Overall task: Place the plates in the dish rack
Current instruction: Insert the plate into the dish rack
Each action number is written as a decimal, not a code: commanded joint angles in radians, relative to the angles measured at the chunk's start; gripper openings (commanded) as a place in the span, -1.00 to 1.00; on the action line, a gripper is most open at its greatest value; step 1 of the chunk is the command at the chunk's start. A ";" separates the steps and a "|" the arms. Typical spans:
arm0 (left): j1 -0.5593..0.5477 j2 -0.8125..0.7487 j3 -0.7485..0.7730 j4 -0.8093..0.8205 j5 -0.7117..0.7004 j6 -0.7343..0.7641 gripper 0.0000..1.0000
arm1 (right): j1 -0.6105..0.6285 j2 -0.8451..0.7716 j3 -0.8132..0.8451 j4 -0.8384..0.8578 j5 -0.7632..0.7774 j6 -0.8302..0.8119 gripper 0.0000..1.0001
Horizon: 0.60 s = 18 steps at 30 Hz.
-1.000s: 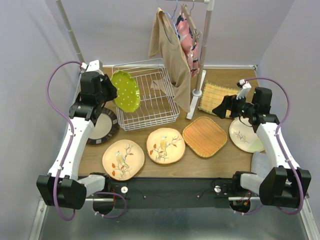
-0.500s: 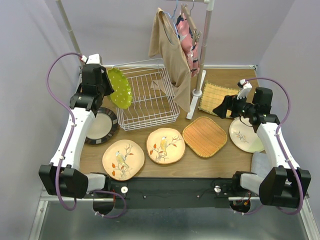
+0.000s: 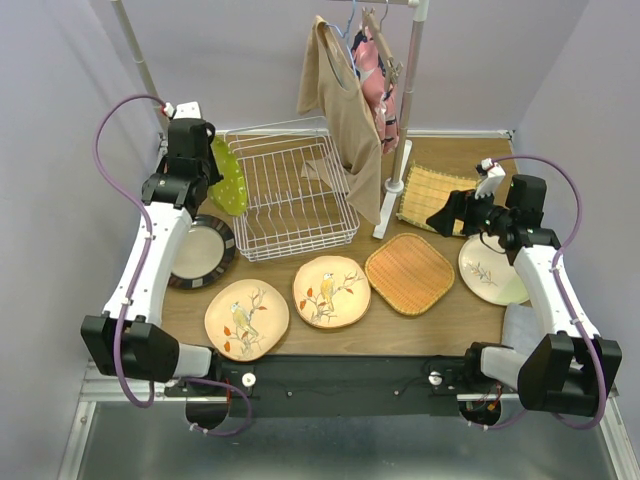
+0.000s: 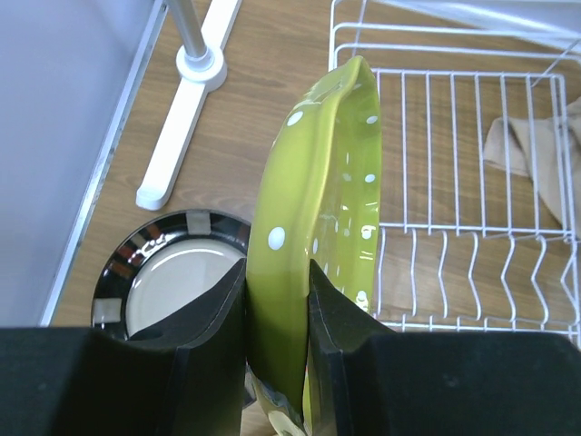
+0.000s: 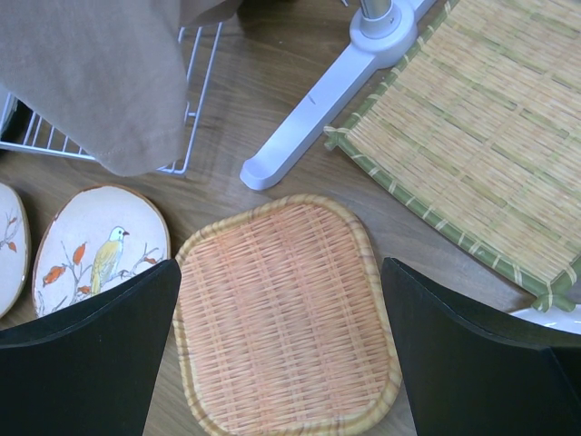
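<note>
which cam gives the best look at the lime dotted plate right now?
Left wrist: the lime dotted plate stands large in the middle of the frame, on edge, clamped in the left tool at the dish rack edge. Top external shows a good part of its dotted face. Right wrist: not visible.

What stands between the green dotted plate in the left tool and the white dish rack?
Nothing visible. The left tool holds the dotted plate on edge at the dish rack's left rim, and the nearest slots are empty.

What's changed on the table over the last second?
The left gripper, shut on the lime dotted plate, swung it back and left, tipping it up on edge at the left edge of the dish rack. The right gripper stayed open and still; the other plates did not move.
</note>
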 commanded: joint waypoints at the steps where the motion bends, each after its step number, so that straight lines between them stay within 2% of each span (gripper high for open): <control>1: -0.039 -0.001 0.079 0.026 -0.109 -0.007 -1.00 | -0.009 -0.002 -0.005 0.016 0.010 0.004 1.00; 13: -0.144 0.085 0.179 -0.110 -0.303 -0.014 -1.00 | -0.010 -0.011 -0.005 0.016 0.016 0.005 1.00; 18: -0.157 0.112 0.204 -0.141 -0.324 -0.002 -1.00 | -0.012 -0.016 -0.005 0.016 0.019 0.005 1.00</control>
